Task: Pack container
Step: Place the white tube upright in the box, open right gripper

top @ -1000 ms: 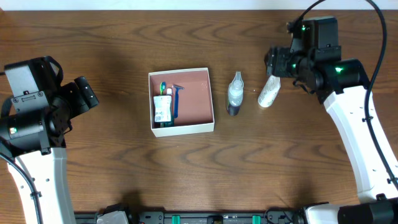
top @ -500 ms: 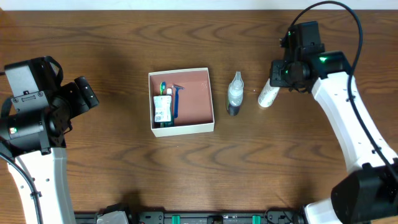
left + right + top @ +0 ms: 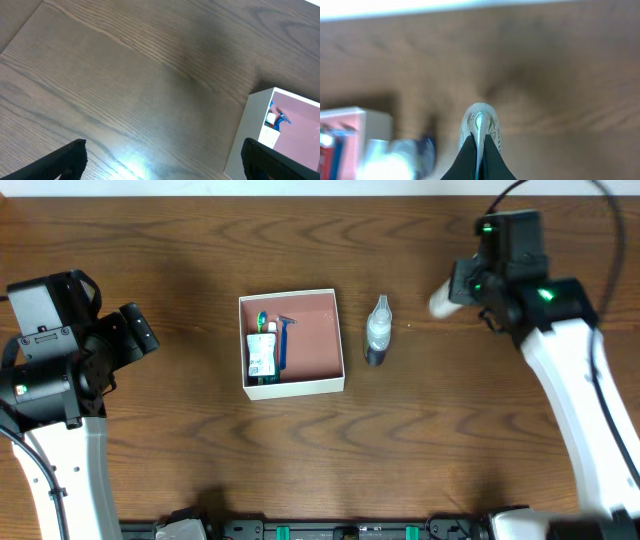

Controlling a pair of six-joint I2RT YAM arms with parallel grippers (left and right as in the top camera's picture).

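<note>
The dark wood-grain table [image 3: 200, 440] fills nearly every view, with only a thin pale strip along the top edge of the overhead frame.

The right arm [image 3: 570, 400] rises from the lower right corner and bends toward the upper right. Its right gripper [image 3: 479, 139] points left, pinched onto one end of a white tube [image 3: 441, 300]. The tube's free end sticks out toward the middle of the frame. In the right wrist view (badly blurred) the two dark fingers meet in a narrow wedge on the tube.

The left arm [image 3: 60, 380] stands at the left edge, elbow folded, its head aimed right. The left gripper [image 3: 162, 160] is spread wide, with one dark finger in each lower corner of its own view and bare wood between them.

The container [image 3: 295, 385] sits a little left of centre, well apart from both grippers, its pink floor bare on the right side. Just right of it, not touching, stands a clear bottle [image 3: 377, 330], cap up.

Along the container's left wall lie a green-white packet [image 3: 262, 355], a blue razor [image 3: 284, 340] and a green toothbrush [image 3: 263, 320].
</note>
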